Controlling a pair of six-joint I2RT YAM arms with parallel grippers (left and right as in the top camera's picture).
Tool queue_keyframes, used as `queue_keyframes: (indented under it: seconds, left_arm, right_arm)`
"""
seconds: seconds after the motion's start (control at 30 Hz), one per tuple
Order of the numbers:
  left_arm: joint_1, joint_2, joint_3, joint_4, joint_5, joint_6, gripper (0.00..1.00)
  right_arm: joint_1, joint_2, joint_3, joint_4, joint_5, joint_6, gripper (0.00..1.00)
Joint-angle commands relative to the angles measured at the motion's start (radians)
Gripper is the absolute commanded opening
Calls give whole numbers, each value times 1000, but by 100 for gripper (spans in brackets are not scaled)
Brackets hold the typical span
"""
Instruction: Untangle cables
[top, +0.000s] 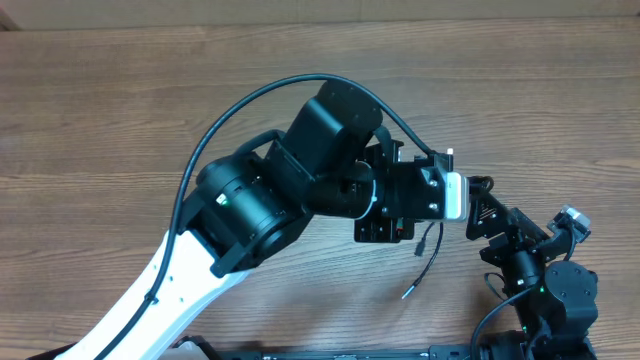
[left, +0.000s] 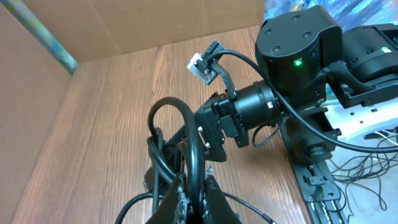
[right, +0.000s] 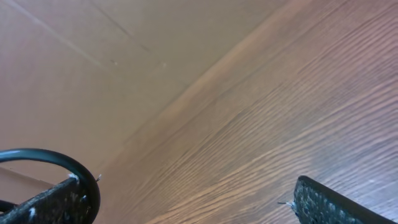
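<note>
From the left wrist camera I see my left gripper (left: 194, 186) clamped tight on the cables (left: 198, 149). The black cords rise out of the pinched fingers as a bunched loop that arches up and over to one side. Just past that loop sits the right arm (left: 292, 56), its tool end pointing at the bundle and very near it. I cannot tell from this angle whether it touches. A wrist camera (left: 202, 63) sticks out above it on a curved bracket, and thin loose wires (left: 367, 168) lie beside that arm's base.

The overhead view hides the grip. The left arm (top: 260, 200) is raised close to the lens and covers the fingers and most of the bundle. What it adds is a thin strand (top: 432, 255) hanging out below the wrist, between the two arms, with a small plug end (top: 407, 295) lower down over the wooden table (top: 100, 100).

On the right wrist camera, my right gripper (right: 186, 193) is spread wide with nothing between the fingers, only table grain and a cardboard wall (right: 93, 62) beyond. One black cord arcs over the tip of one finger (right: 56, 200), at the edge of the gap.
</note>
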Motion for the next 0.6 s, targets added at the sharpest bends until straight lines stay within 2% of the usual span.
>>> queue_keyframes:
  seconds: [0.0, 0.33, 0.43, 0.57]
  left_arm:
    - [-5, -91, 23, 19, 34, 20, 4]
    - [-6, -103, 23, 26, -121, 13, 4]
    - [-5, -107, 23, 29, -233, -38, 4]
    - [-6, -107, 23, 26, -422, -163, 4]
  right_arm:
    - [-11, 10, -21, -35, 119, -7, 100]
    - [-11, 10, -21, -39, 126, -7, 100]
    - [-11, 10, -21, -39, 129, -7, 100]
    - [-11, 10, -21, -39, 129, -7, 100]
